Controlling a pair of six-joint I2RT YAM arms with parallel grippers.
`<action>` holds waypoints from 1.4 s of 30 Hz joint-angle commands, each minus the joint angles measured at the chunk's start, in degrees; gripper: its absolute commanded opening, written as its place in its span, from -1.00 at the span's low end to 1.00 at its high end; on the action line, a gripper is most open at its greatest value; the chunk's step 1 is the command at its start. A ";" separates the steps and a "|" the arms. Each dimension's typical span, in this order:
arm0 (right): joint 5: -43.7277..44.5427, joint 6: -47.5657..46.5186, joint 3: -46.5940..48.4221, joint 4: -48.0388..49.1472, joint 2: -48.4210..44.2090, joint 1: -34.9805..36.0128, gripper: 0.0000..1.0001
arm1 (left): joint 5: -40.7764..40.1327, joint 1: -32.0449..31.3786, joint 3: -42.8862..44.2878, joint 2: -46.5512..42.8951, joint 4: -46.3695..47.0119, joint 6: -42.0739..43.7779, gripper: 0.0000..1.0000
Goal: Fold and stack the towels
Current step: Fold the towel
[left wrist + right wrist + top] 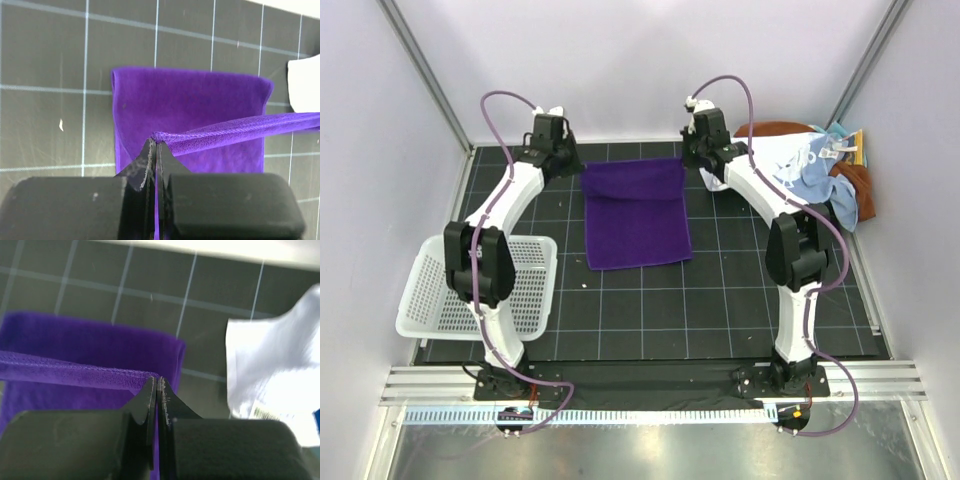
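The dark purple towel [636, 215] lies mid-table, its far part lifted and doubled toward the back. My left gripper [572, 165] is shut on its far left corner [159, 136]. My right gripper [692, 160] is shut on its far right corner [156, 377]. The hem stretches taut between them [240, 127] above the flat purple cloth [90, 342]. A white towel [775, 160], a light blue towel [825, 185] and a rust-brown towel [855, 180] lie heaped at the back right. The white towel also shows in the right wrist view [277, 365].
A white slotted plastic basket [430, 300] stands at the left near the left arm. The black gridded mat [720, 300] is bounded by white walls. A small paper tag [265, 412] shows on the white towel.
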 commanded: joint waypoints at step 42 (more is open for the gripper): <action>-2.45 10.97 -37.41 9.55 -19.07 4.58 -0.98 | -0.25 -6.03 -30.21 -14.68 3.63 -8.39 -1.00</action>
